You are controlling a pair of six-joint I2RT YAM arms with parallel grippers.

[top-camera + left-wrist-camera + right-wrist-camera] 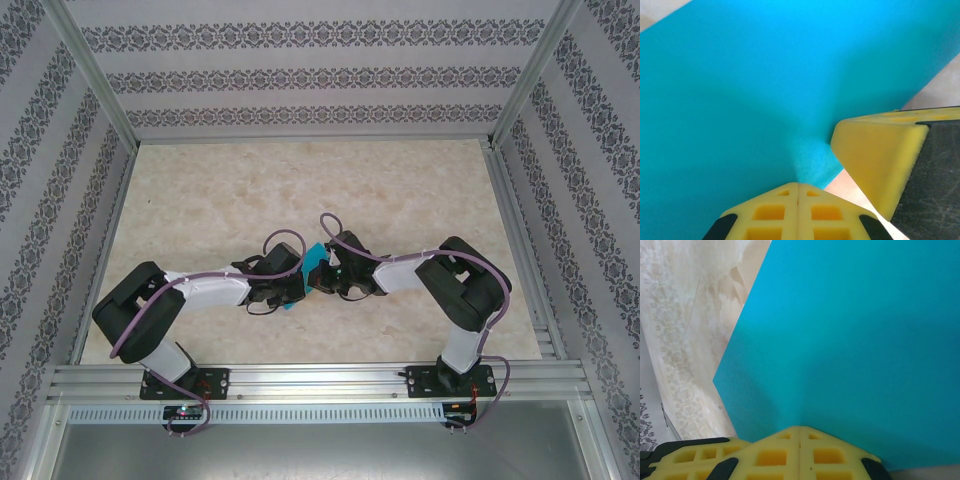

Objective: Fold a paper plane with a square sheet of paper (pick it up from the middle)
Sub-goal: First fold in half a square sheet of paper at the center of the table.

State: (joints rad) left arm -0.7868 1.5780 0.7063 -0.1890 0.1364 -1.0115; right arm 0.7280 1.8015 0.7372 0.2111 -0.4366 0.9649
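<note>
"Where's the paper got to?"

"The square sheet of paper (317,256) is in the middle, towards the near side of the table (220,190), caught between the two wrists. It's plain teal. From above you only see slivers of it poking out past the black housings."

"Who's holding it?"

"Both of them. The left gripper (798,185) has its yellow fingers (770,223) pressed tight together, with the paper's edge pinched in the seam. The sheet puckers right there and fans away. The right gripper (799,429) is clamped on the sheet the same way, and the paper lies smooth beyond it."

"Are they close together?"

"Very. Through the left wrist camera, a yellow pad (870,160) of the right one sits just beside the left's tips."

"Is it off the table?"

"Can't tell. One corner juts out over the marbled top. Both arms bend inward from their bases on the metal rail (320,378)."
</note>
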